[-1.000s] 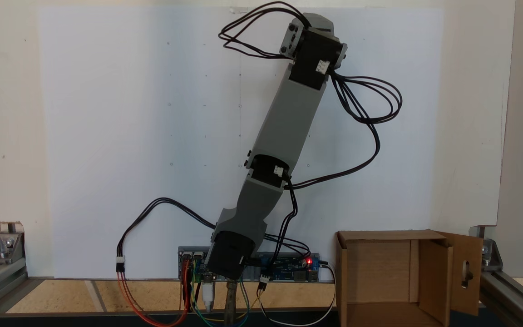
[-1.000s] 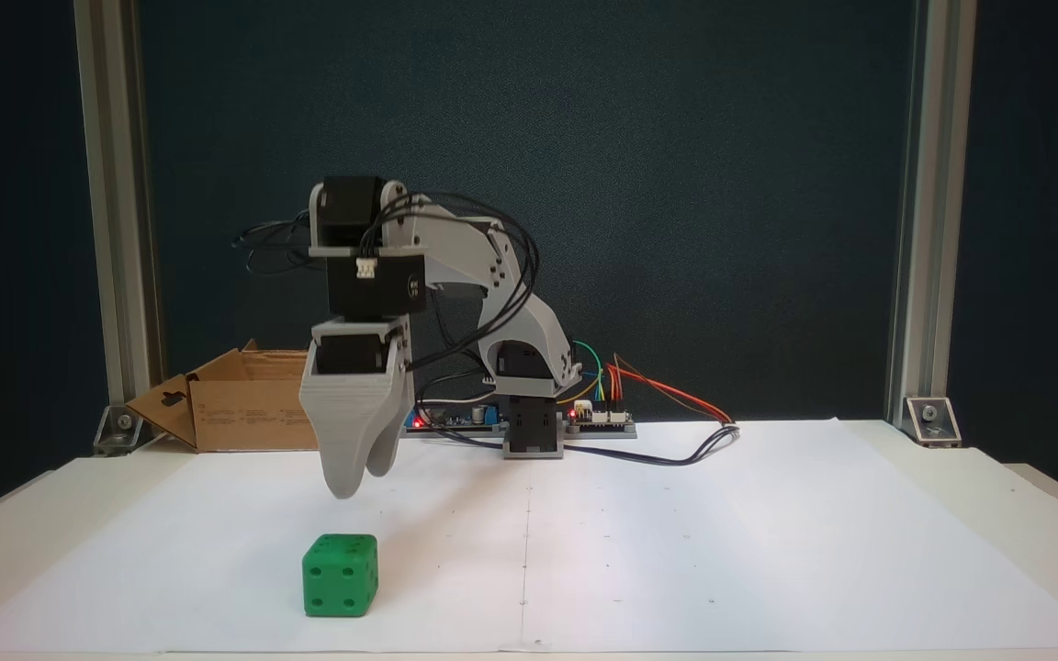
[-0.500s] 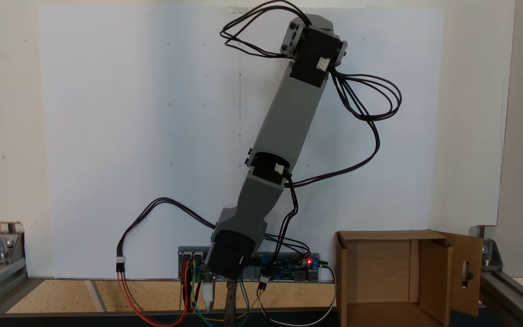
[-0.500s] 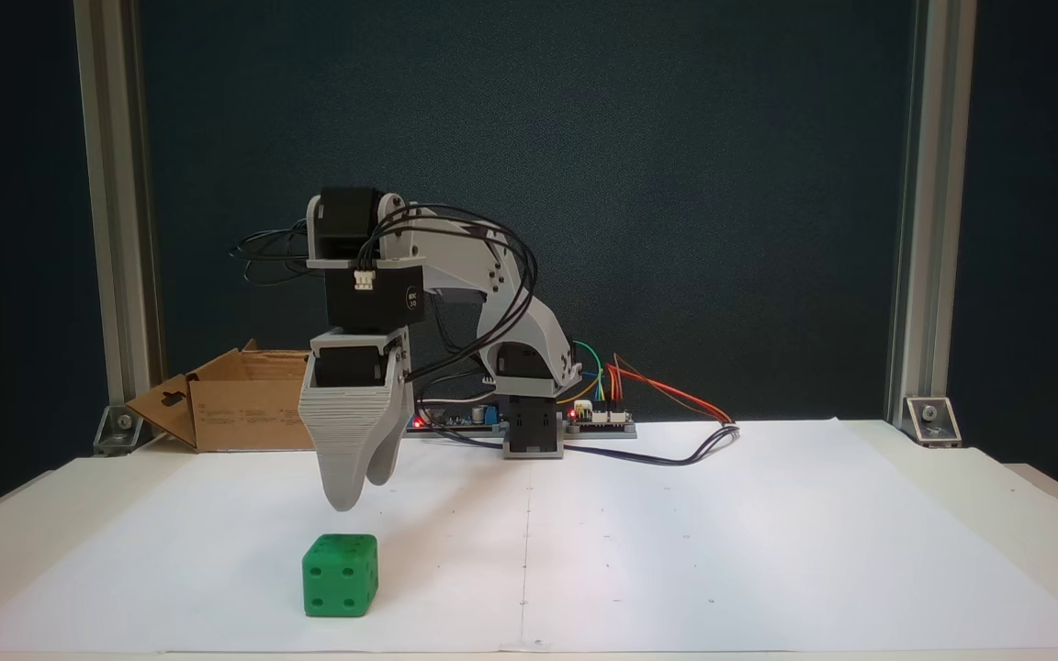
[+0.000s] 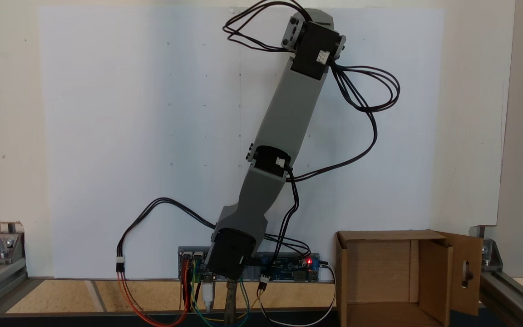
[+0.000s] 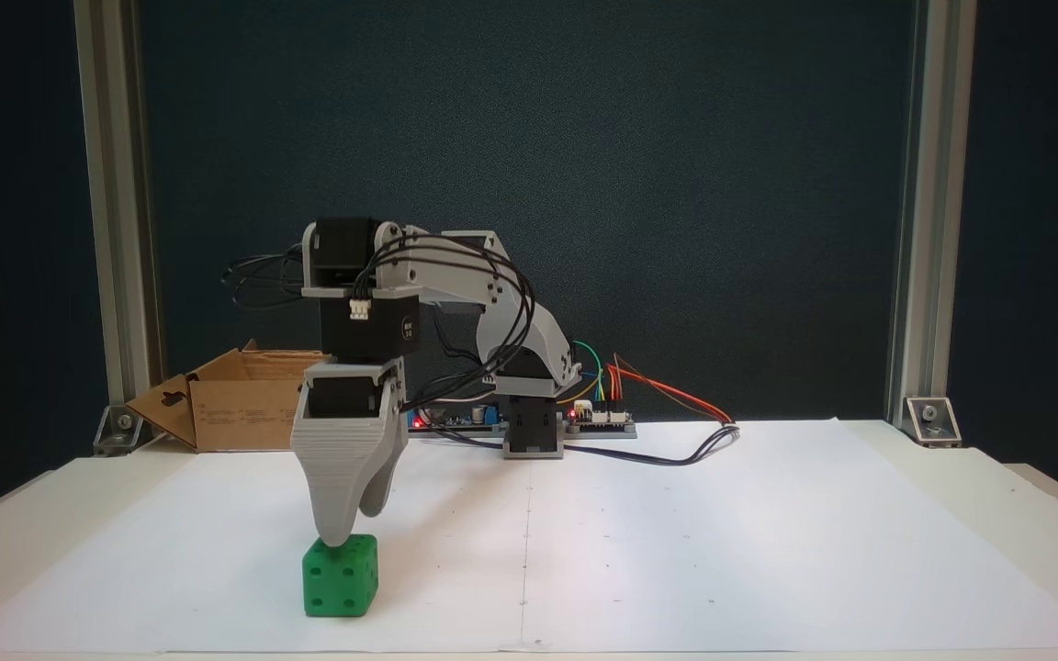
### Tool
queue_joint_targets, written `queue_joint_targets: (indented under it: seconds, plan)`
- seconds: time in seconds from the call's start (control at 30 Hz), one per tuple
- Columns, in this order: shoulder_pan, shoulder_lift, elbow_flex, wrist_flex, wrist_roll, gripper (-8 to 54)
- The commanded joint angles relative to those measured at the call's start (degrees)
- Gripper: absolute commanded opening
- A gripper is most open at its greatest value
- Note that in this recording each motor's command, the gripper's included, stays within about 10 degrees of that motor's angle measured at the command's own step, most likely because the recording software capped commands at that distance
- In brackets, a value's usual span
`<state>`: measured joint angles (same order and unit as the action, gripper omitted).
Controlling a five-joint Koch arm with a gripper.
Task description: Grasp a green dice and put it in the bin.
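Observation:
The green dice (image 6: 341,583) sits on the white paper near the front left in a fixed view, with four pips on its front face. My grey gripper (image 6: 354,525) points straight down right over it. The nearer fingertip (image 6: 334,537) overlaps the dice's top edge, and the other finger (image 6: 375,500) ends a little higher behind it. The jaws stand slightly apart with nothing between them. The bin (image 6: 235,404) is an open brown cardboard box at the back left. From above, the bin (image 5: 375,268) lies at the bottom right, and the arm's wrist (image 5: 313,45) covers the dice.
The arm's base and a circuit board (image 5: 288,265) with coloured wires sit at the paper's edge beside the bin. Black cables (image 5: 366,100) loop out from the arm. Aluminium frame posts (image 6: 116,229) stand at the table's corners.
The arm has stretched a little farther out and the gripper has come down, from hanging above the dice to its nearer fingertip reaching the dice's top. The dice has not moved.

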<state>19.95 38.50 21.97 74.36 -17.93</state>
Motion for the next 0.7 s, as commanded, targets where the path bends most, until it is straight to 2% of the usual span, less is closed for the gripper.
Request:
queue_joint_targets:
  seconds: [0.0, 0.67]
  plan:
    - [-0.44, 0.7, -3.69, -0.97, -3.16, 43.9]
    - [1.05, -3.25, -3.69, -3.43, -3.16, 43.9]
